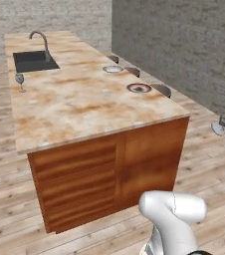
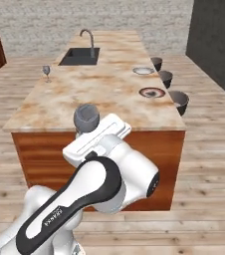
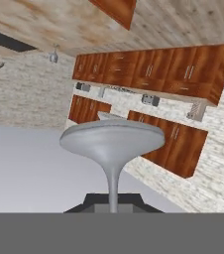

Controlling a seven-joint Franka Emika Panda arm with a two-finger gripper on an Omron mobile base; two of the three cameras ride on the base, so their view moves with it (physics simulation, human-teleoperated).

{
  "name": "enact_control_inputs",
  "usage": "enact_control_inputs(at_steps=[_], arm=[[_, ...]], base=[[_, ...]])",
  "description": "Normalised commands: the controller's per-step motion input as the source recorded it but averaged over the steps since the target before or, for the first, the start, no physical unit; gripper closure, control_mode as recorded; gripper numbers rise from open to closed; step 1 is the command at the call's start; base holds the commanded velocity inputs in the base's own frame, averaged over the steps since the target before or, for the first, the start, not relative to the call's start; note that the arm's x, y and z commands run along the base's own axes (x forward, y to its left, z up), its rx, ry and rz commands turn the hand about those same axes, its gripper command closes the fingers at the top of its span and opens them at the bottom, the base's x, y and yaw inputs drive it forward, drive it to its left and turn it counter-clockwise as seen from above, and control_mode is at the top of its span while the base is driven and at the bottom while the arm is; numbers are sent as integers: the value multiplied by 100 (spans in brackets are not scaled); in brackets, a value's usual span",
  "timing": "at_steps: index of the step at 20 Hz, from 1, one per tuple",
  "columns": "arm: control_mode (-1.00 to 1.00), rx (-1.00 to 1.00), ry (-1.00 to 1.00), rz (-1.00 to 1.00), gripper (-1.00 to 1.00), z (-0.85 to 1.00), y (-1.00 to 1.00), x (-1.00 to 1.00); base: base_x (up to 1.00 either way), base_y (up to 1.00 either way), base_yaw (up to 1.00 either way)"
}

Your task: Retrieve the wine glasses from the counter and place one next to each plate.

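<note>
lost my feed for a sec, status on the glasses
Gripper shut on one wine glass. Second glass on counter by sink. Plates unobstructed.

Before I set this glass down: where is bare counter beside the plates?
Bare counter lies left of the patterned plate and pale plate, toward the other wine glass. Right of both is crowded: the edge, stools below.

The large slab bench [image 1: 84,107] is beige marble streaked with orange-brown veins over a reddish striped wood base, with a dark sink [image 1: 34,61] and grey tap [image 1: 41,42]. One round plate [image 2: 152,92] has a red-and-black rim and dark centre; the other plate [image 2: 144,70] is plain pale grey-white. The small stemmed glass [image 1: 20,81] is clear greyish-blue.
</note>
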Motion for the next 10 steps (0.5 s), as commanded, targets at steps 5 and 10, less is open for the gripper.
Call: enact_control_inputs(at_steps=[5, 10], arm=[[100, 0, 0, 0, 100, 0, 0, 0], [100, 0, 0, 0, 100, 0, 0, 0]], base=[[21, -100, 6], [72, -100, 21]])
